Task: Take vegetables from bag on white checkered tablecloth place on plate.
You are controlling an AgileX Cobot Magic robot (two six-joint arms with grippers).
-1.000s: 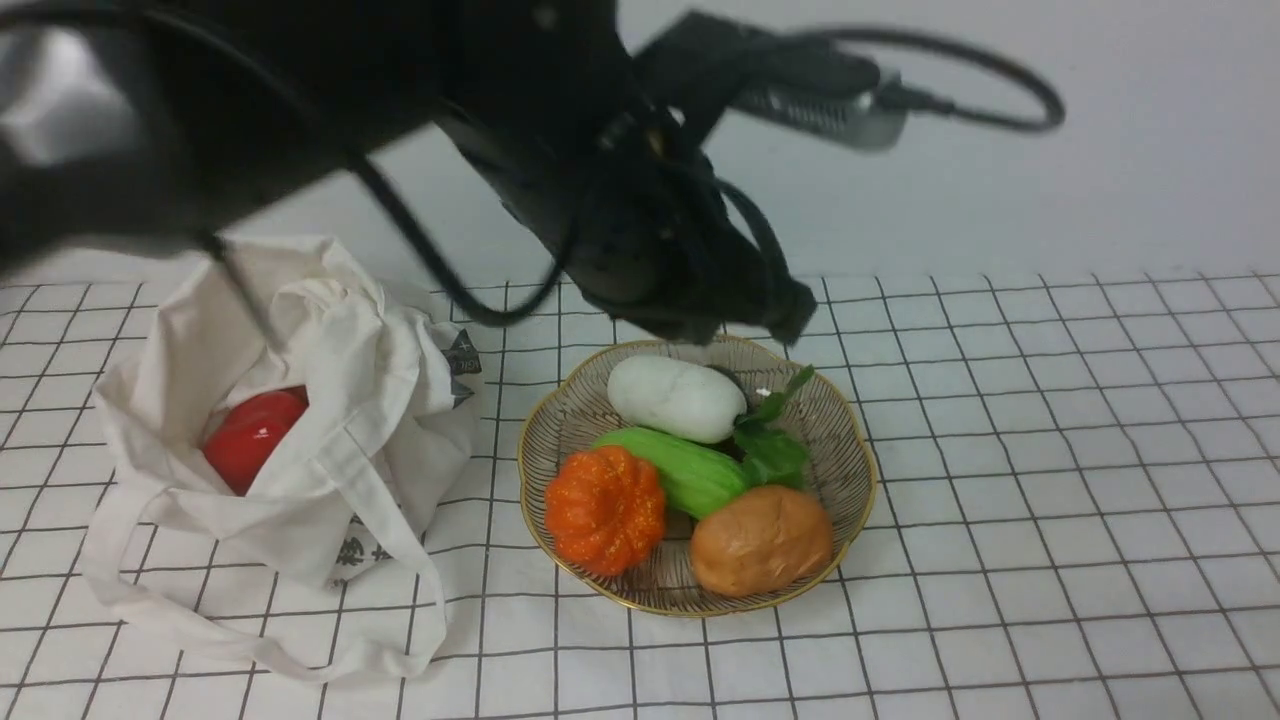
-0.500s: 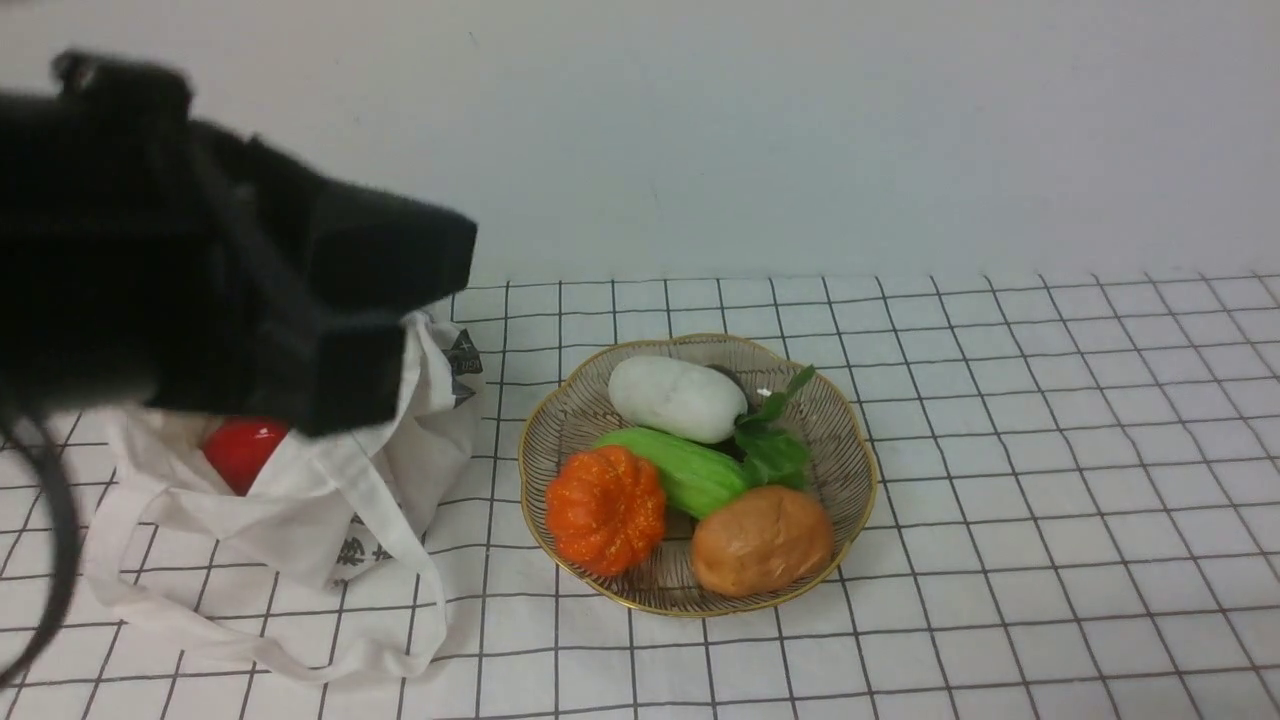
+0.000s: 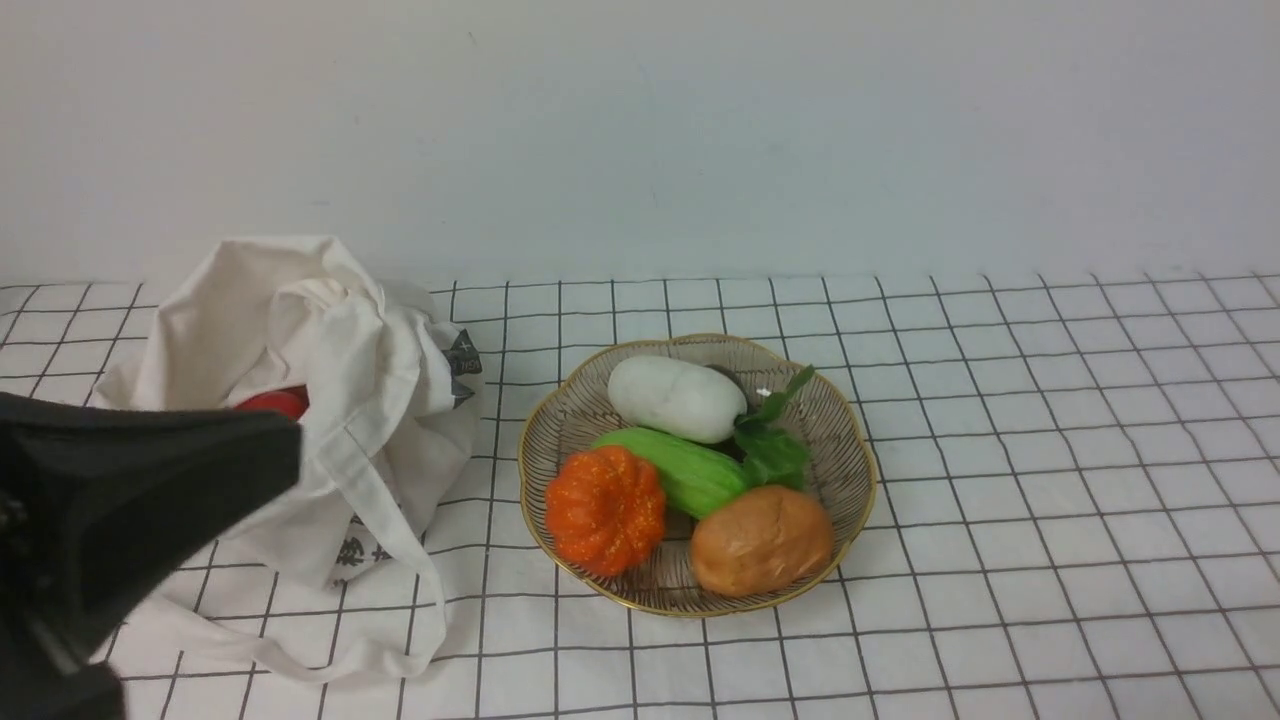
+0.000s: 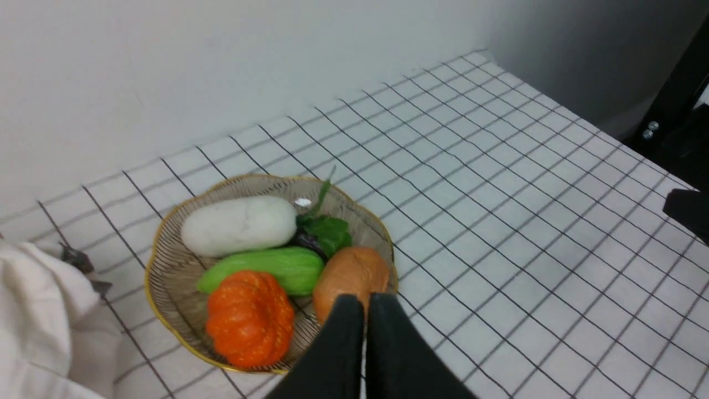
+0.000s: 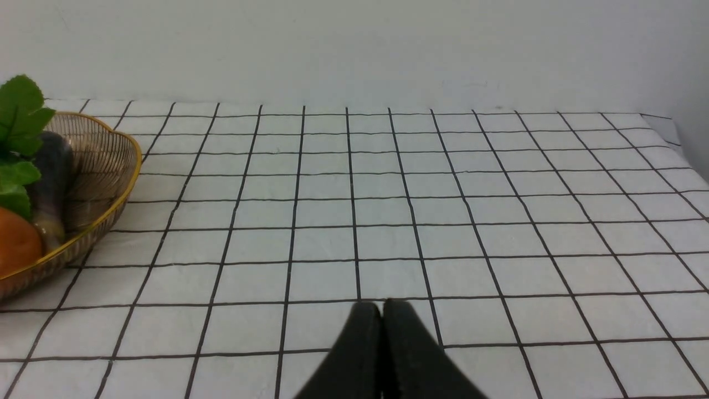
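The tan-brown potato [image 3: 762, 540] lies on the gold-rimmed striped plate [image 3: 845, 450], at its front right, next to the orange pumpkin [image 3: 605, 508]. The off-white cloth bag [image 3: 330, 360] slumps on the white checkered tablecloth [image 3: 1050, 500] left of the plate. My left arm [image 3: 140, 500] is a dark shape low in front of the bag. In the left wrist view my left gripper [image 4: 365, 302] is shut and empty, raised near the potato [image 4: 352, 269]. My right gripper [image 5: 382, 307] is shut and empty over bare cloth right of the plate [image 5: 99, 172].
On the plate there are also a white oval [image 3: 676, 398], a green gourd [image 3: 680, 470] and green leaves [image 3: 770, 450]. A red thing [image 3: 272, 402] shows in the bag's mouth. A white wall stands behind the table.
My left arm has swung from above the plate to the left and down, in front of the bag. The things on the plate have not moved.
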